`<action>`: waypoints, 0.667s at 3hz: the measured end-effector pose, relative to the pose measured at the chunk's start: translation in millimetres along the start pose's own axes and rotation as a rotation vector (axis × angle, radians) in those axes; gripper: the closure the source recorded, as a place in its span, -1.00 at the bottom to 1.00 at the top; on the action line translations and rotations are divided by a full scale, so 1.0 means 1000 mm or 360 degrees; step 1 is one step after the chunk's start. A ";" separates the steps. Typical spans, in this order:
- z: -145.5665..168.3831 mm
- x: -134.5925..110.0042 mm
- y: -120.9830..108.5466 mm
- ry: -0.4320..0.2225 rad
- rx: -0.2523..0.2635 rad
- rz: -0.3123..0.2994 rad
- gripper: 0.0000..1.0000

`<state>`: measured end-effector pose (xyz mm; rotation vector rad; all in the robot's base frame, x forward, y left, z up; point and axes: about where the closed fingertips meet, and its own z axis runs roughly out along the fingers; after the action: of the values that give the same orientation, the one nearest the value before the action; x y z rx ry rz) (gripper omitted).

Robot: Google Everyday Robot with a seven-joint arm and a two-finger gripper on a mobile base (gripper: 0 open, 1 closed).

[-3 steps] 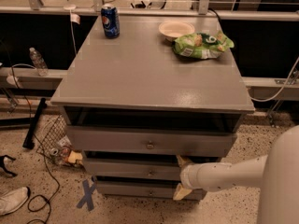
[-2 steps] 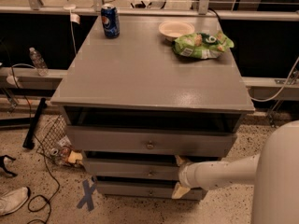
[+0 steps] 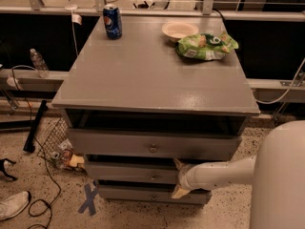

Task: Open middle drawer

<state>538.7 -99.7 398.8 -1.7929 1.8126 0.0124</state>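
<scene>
A grey cabinet [image 3: 157,75] has three drawers stacked in its front. The middle drawer [image 3: 128,173] has a low grey front with a small round knob [image 3: 153,177] at its centre, and a dark gap shows above it. My gripper [image 3: 178,178] comes in from the right on a white arm [image 3: 219,173], just right of that knob and level with the middle drawer's front. Its two tan fingers [image 3: 178,164] stand apart, one above and one below. It holds nothing.
The taller top drawer [image 3: 152,144] stands out a little, dark inside. The bottom drawer [image 3: 143,194] is below. On the cabinet are a Pepsi can [image 3: 112,21], a white bowl [image 3: 179,30] and a green chip bag [image 3: 206,46]. A wire basket [image 3: 55,140], cables and a shoe [image 3: 13,205] lie on the floor at left.
My gripper has edged slightly left toward the middle drawer's knob. The drawers have not moved.
</scene>
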 end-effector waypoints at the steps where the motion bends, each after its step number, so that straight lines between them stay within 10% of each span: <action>1: 0.010 -0.002 0.001 -0.0003 -0.0036 -0.0026 -0.24; 2: 0.010 0.001 0.002 -0.0001 -0.0049 -0.0033 0.22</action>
<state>540.6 -96.5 389.3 -1.8323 1.8024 0.0329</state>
